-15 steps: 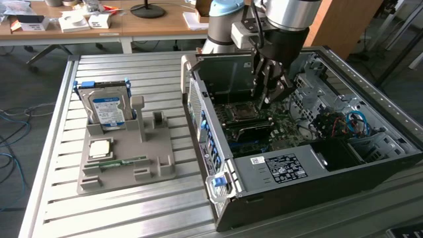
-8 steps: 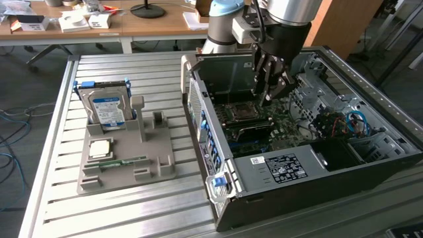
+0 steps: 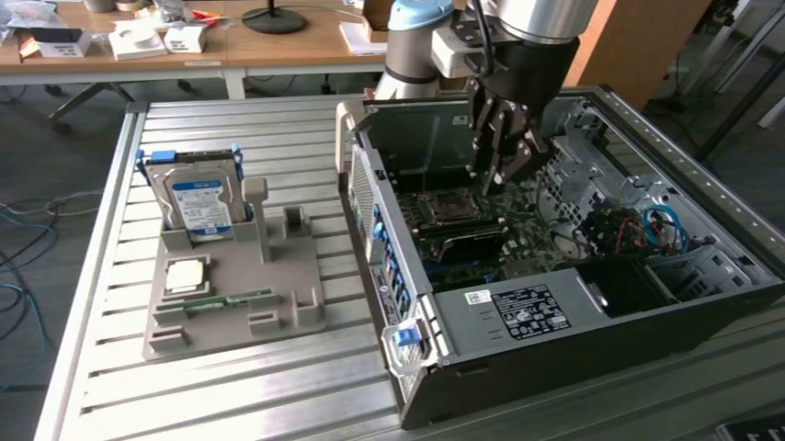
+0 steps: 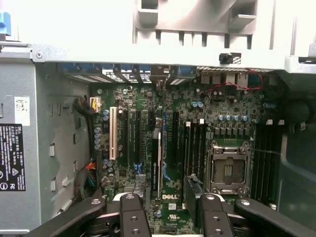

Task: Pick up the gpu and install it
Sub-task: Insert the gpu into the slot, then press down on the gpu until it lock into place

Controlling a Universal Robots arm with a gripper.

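- Over the motherboard [image 4: 187, 98], your tool [image 4: 173, 217] stands part open, well above the gpu [image 4: 159, 163].
- Drift sideways at this height and no finger would knock it crooked in its slot.

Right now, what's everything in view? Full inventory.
computer case: 1, black and grey, open, on the exterior view's right of the table
motherboard: 1, green, inside the case
gpu: 1, dark, edge-on, apparently standing in a motherboard slot
fixture tray: 1, grey, on the exterior view's left of the case
hard drive: 1, silver, blue-white label, upright in the tray
square chip: 1, silver, flat in the tray
memory stick: 1, green, lying in the tray
table: 1, slatted metal, under it all
desk: 1, wooden, behind
gripper: 1, black, part open, over the motherboard, fingers well above the gpu, not touching
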